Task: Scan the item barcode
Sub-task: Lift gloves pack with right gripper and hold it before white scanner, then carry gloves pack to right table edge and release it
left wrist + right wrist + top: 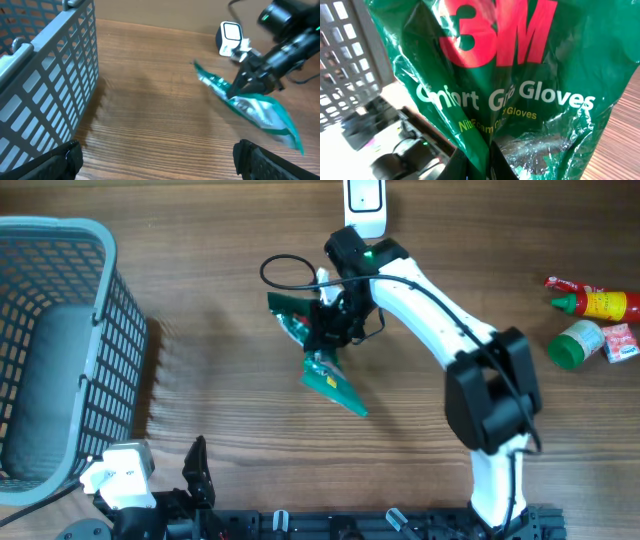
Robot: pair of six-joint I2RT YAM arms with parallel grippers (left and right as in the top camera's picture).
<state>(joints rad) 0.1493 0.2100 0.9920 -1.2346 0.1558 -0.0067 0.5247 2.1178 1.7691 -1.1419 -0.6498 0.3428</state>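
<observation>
Green crinkled plastic glove packet (pixel 330 380) is clamped in the right pincer (pixel 332 325) over the middle of the wooden counter (pixel 200 300), near the white barcode scanner (pixel 365 205) at the far edge. Only the right wrist view reads its print: a red "3M" and white "Comfort Grip Gloves" filling the frame (pixel 520 100). The left wrist view gives the side-on look, the packet (pixel 255 110) slanting down from the fingers. Only the overhead shows the red sauce bottle (pixel 600 302) and green-lidded jar (pixel 572 345) at the right edge. The left pincer (pixel 160 162) stands wide apart by the near edge. Bare wood lies between the grey-blue mesh basket (pixel 110 350) and the packet.
</observation>
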